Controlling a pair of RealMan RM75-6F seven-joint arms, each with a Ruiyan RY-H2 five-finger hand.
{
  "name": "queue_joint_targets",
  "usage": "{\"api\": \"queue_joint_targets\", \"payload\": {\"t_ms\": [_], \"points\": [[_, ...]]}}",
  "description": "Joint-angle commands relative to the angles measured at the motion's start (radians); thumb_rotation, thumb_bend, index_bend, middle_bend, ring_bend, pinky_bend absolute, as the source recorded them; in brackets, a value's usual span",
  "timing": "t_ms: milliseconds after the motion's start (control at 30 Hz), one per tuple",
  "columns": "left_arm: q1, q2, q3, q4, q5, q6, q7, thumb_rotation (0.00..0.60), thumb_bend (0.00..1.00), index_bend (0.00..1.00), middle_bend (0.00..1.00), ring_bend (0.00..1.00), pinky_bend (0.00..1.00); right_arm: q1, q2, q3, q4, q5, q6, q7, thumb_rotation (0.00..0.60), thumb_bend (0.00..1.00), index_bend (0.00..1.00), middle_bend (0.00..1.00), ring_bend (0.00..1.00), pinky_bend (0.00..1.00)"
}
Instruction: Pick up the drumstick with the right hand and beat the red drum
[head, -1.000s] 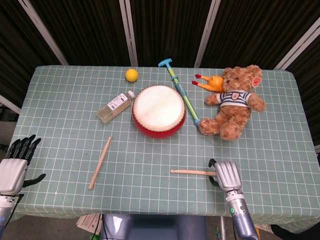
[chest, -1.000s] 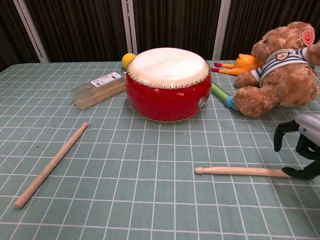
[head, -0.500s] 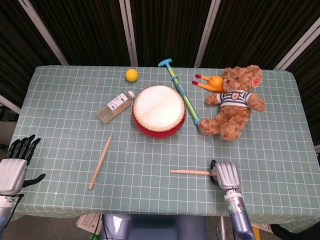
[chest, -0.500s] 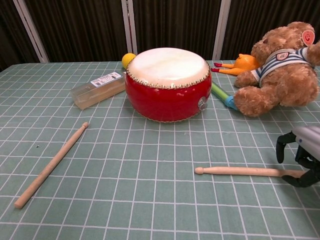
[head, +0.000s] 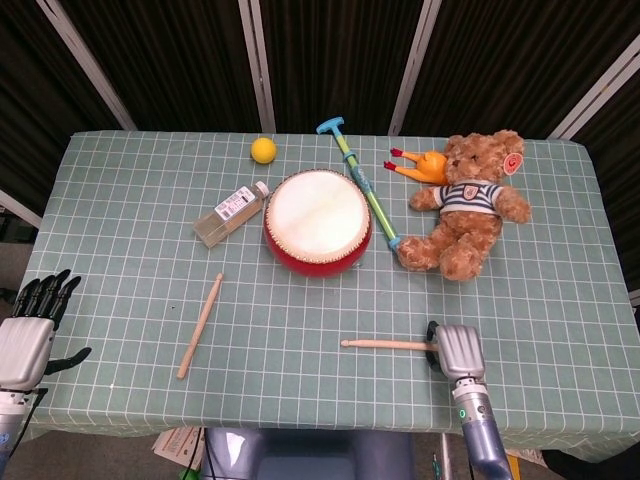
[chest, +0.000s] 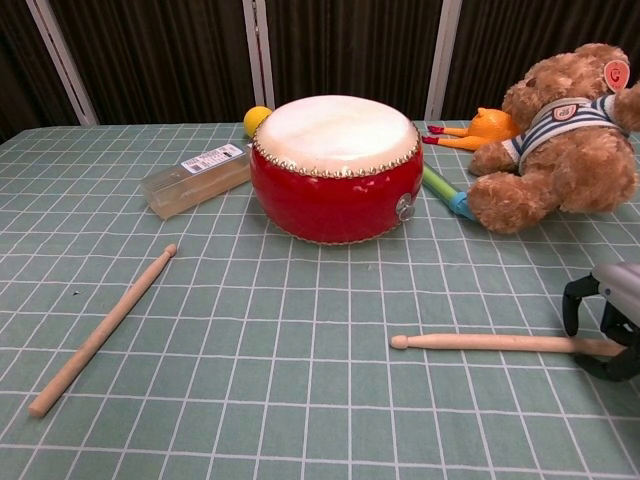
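Observation:
The red drum (head: 317, 218) with its white skin stands at the table's middle back, also plain in the chest view (chest: 335, 165). A wooden drumstick (head: 385, 344) lies flat near the front right, tip pointing left (chest: 490, 342). My right hand (head: 455, 352) sits over its butt end; in the chest view the dark fingers (chest: 574, 303) bracket the stick from both sides without plainly closing on it. My left hand (head: 28, 335) hangs off the table's left front corner, fingers spread, holding nothing.
A second drumstick (head: 200, 325) lies front left. A clear bottle (head: 230, 213) and a yellow ball (head: 263, 150) are left of the drum. A blue-green toy rod (head: 362, 185), an orange rubber chicken (head: 420, 163) and a teddy bear (head: 470, 205) lie to its right.
My right hand has slid a little to the right along the drumstick toward its butt end. The stick itself has stayed put on the table. The left hand is unmoved.

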Motion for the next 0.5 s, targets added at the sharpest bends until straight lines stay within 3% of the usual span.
{"api": "queue_joint_targets", "payload": {"t_ms": [33,100,300,500], "points": [[0.000,0.000,0.000,0.000,-0.001,0.000,-0.001,0.600,0.00,0.00,0.00,0.00,0.00,0.003,-0.002,0.001,0.008,0.015,-0.004,-0.004,0.600,0.35,0.50,1.00,1.00,0.93],[0.000,0.000,0.000,0.000,-0.002,-0.001,-0.001,0.600,0.00,0.00,0.00,0.00,0.00,0.004,-0.002,-0.001,0.013,0.023,-0.006,-0.008,0.600,0.38,0.54,1.00,1.00,0.93],[0.000,-0.001,-0.001,-0.001,-0.003,0.000,0.000,0.600,0.00,0.00,0.00,0.00,0.00,0.005,0.000,-0.001,0.012,0.013,0.003,0.016,0.600,0.55,0.86,1.00,1.00,0.93],[0.000,-0.002,-0.002,-0.001,-0.003,0.001,0.000,0.600,0.00,0.00,0.00,0.00,0.00,0.007,0.022,-0.002,-0.024,-0.023,0.016,0.050,0.600,0.60,0.93,1.00,1.00,0.93]]}}
